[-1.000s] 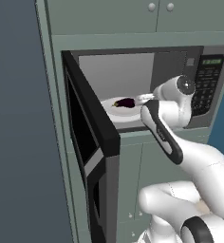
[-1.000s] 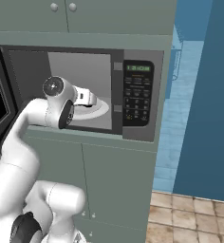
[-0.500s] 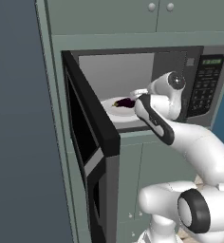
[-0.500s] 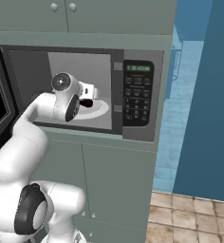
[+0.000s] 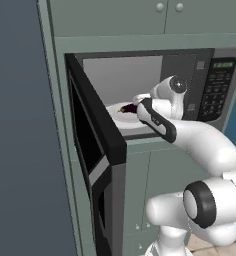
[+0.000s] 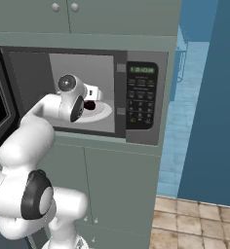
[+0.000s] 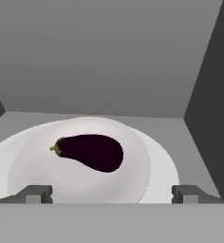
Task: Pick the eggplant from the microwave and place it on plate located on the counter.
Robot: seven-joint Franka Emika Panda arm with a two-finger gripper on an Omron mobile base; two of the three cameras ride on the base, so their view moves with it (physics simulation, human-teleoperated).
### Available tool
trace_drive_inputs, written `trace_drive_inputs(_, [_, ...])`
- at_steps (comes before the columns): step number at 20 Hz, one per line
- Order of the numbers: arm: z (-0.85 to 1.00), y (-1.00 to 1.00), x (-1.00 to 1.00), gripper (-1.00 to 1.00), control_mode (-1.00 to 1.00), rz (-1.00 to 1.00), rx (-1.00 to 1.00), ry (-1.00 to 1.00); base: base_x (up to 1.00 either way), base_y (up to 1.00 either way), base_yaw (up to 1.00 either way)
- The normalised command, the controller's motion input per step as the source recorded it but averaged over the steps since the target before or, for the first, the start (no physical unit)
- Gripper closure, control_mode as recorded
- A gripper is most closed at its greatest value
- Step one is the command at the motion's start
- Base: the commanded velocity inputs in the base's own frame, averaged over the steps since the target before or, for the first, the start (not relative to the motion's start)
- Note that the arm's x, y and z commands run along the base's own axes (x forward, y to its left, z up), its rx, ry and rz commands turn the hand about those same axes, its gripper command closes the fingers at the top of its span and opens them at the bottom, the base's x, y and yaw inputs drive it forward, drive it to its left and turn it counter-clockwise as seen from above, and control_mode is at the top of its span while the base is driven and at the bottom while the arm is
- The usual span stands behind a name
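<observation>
The microwave [image 5: 215,90] stands open, its black door [image 5: 97,150] swung out to the left. Inside the light grey cavity, the dark purple eggplant [image 7: 91,152] lies on a white dish [image 7: 163,175], stem end to the left in the hand view. It also shows as a dark spot [image 5: 130,107] just past the hand in the left base view, and the eggplant [image 6: 90,105] sits below the hand in the right base view. My gripper [image 7: 112,193] is inside the cavity, open, just short of the eggplant with nothing between its fingertips [image 7: 35,193]. The plate and the counter are out of view.
The cavity's back wall and dark right wall [image 7: 209,109] close in around the hand. The keypad panel [image 6: 141,97] is to the right of the opening. Grey-green cabinet doors [image 6: 117,189] lie below, tall panels on the left, a tiled floor [image 6: 195,223] at lower right.
The arm has reached further into the microwave, bringing the hand closer to the eggplant. The jaws have stayed wide apart.
</observation>
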Motion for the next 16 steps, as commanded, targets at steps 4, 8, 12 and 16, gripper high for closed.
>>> trace_drive_inputs(4, [-0.06,0.00,0.01,-1.00,-1.00,0.01,0.00,0.00,0.00,0.00,0.00])
trace_drive_inputs(8, [0.00,0.00,0.00,-1.00,-1.00,0.06,0.00,0.04,0.00,0.00,0.00])
trace_drive_inputs(12, [0.00,0.00,0.07,-1.00,-1.00,0.07,0.00,0.05,0.00,0.00,0.00])
trace_drive_inputs(16, [0.00,0.00,0.15,-1.00,-1.00,0.11,0.00,0.05,0.00,0.00,0.00])
